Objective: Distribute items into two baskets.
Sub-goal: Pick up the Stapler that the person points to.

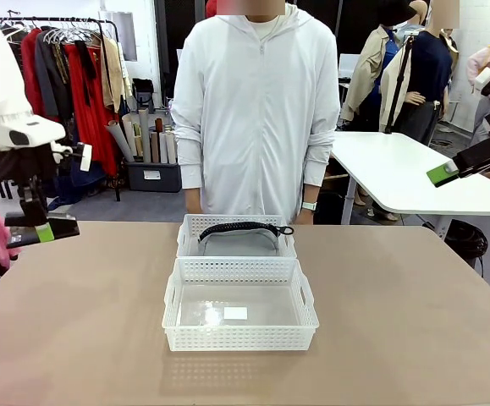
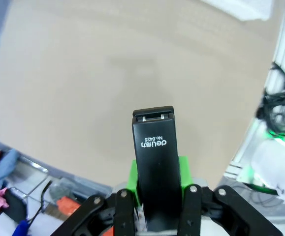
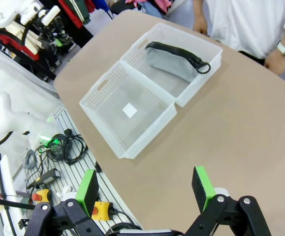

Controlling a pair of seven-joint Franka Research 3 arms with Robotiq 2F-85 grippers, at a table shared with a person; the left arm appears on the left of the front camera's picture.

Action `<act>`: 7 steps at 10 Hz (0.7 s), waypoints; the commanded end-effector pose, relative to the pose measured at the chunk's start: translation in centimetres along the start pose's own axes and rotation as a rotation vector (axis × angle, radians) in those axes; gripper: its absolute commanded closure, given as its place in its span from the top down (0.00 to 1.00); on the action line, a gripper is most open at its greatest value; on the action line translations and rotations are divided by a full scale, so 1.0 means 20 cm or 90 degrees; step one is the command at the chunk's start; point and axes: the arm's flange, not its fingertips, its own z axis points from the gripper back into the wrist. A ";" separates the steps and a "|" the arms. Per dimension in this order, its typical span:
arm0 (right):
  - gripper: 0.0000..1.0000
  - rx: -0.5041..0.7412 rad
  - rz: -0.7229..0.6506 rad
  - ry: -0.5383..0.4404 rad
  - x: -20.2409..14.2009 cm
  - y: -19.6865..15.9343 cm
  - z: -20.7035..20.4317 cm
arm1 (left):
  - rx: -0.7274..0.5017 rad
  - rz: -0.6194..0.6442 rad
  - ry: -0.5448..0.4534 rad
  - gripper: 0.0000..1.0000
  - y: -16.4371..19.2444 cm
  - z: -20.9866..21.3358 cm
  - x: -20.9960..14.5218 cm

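Gripping stapler [image 2: 155, 162] between left gripper [image 2: 157, 189] pads, raised above table [image 1: 75, 321] at left edge; right gripper [image 3: 147, 189] spread wide, raised; pouch [image 1: 238, 242] lying in far basket [image 1: 192, 228], clear of near basket [image 1: 304, 300]

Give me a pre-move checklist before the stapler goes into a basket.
1. Stapler clamped in left tool: ok.
2. Near basket free for it: ok.
3. Pouch already in far basket: ok.
4. Right tool open and away from the baskets: ok.
5. Person's hands off the baskets: ok; they are at the table's far edge.
6. Left tool over the near basket: not ok.
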 end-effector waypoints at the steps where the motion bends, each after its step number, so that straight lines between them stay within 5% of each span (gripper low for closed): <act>1: 1.00 -0.003 0.000 -0.002 0.00 0.00 0.00 | 0.028 -0.012 0.030 0.10 -0.04 0.05 0.01; 7: 1.00 -0.003 0.000 -0.002 0.00 0.00 0.00 | 0.032 -0.027 0.022 0.10 -0.06 0.10 0.04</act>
